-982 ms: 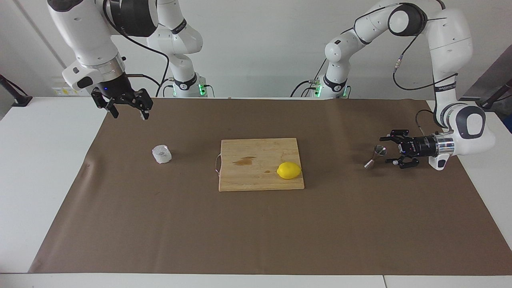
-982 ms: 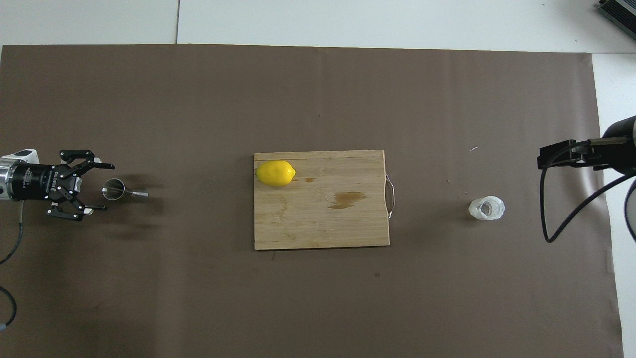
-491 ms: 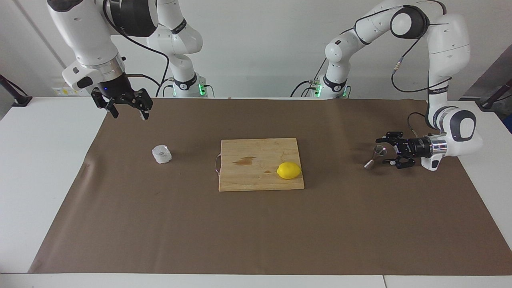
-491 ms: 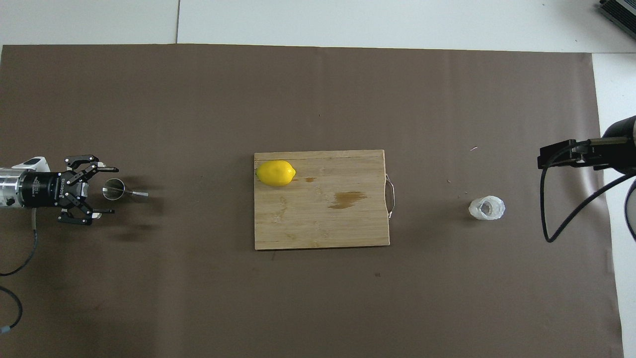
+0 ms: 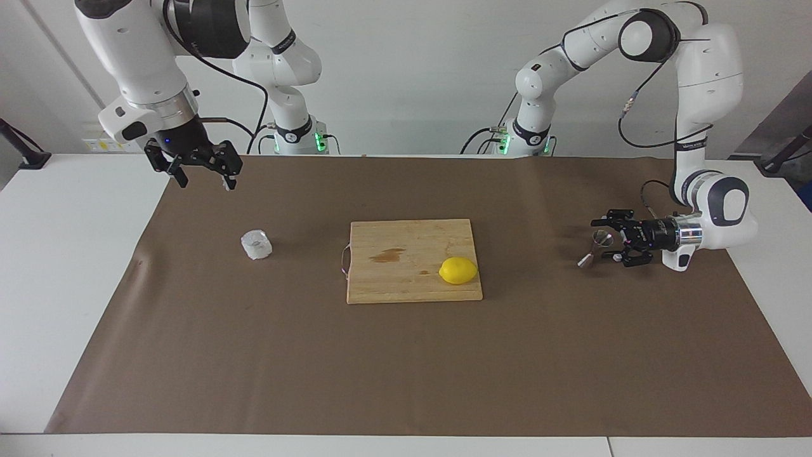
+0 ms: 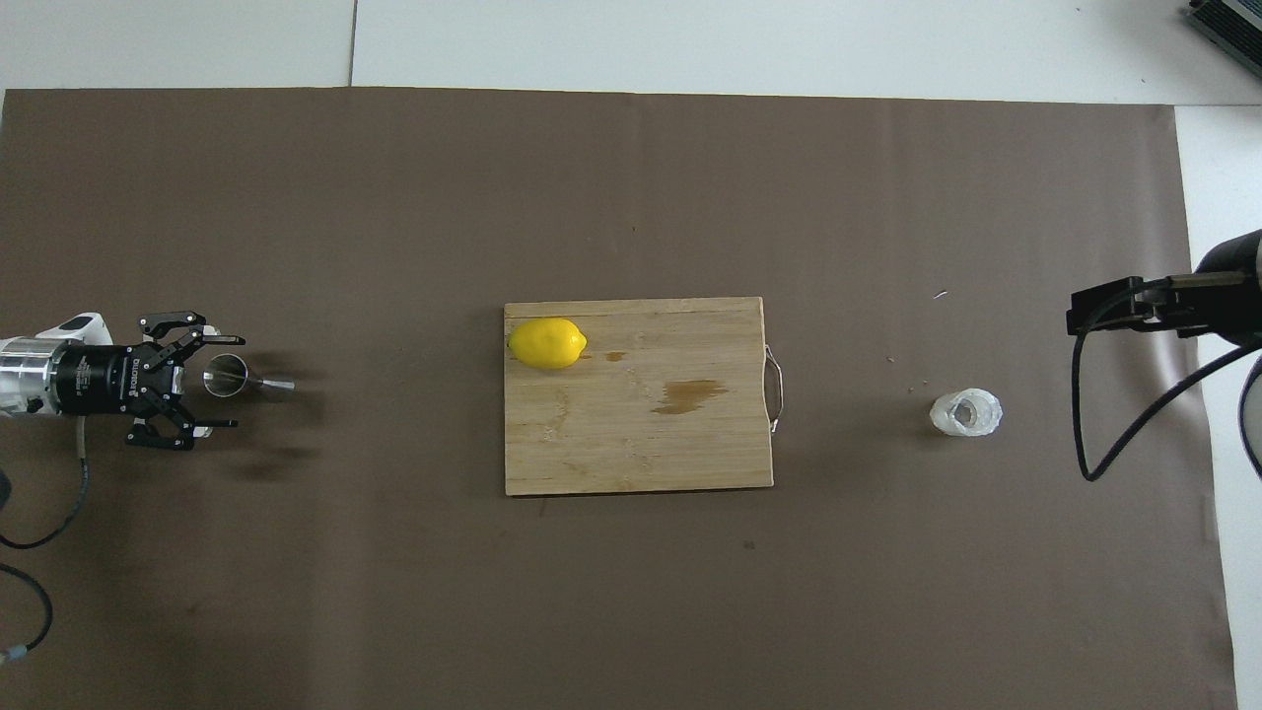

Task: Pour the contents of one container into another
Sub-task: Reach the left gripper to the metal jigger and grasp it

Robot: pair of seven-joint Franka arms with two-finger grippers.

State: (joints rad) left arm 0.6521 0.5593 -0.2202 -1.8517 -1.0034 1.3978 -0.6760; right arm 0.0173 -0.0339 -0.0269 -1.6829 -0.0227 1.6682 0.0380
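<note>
Brown paper, matte and lightly creased, covers most of the white surface (image 5: 76,266) under my two arms.

Nearest my bases, my right end effector (image 5: 202,172) hangs in the air over the brown paper (image 5: 406,368) at the right arm's end, black fingers spread wide, holding nothing. This arm waits.

A little farther out lies the translucent cup (image 5: 256,244), small, squat and whitish with crinkly ribbed sides. It stands on the paper toward the right arm's end, well apart from the end effector above it.

At about the same depth, at the left arm's end, my left end effector (image 5: 601,240) lies low and level over the paper, fingers wide. The metal jigger (image 5: 596,247) sits between the fingertips: silvery, two cones joined at a narrow waist, tilted. I cannot tell whether the fingers touch it.

In the middle is a pale wooden cutting board (image 5: 406,279), rectangular, with a thin wire handle on the edge facing the cup and a darker stain on its grain. A smooth yellow lemon (image 5: 458,270) rests on the board, toward its corner farther from me and nearer the jigger.
</note>
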